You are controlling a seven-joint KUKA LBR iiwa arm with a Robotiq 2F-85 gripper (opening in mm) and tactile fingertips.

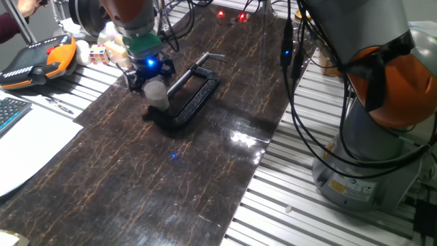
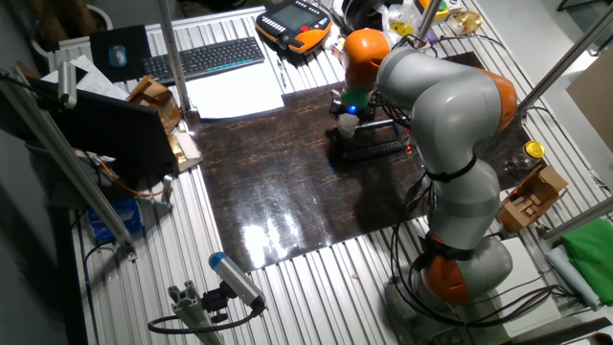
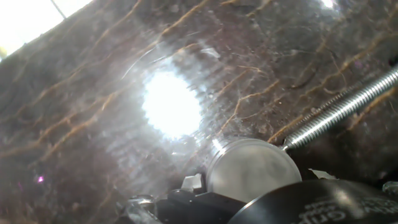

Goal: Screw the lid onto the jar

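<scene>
From my remote seat, the small whitish clear jar stands on the dark marbled table, touching the black C-clamp at its three o'clock side. In the hand view the translucent greyish-white round lid sits on top. Just above hangs the two-finger gripper; its fingers are spread almost fully open. I'd stay centred over the lid, press lightly, and turn slowly.
</scene>
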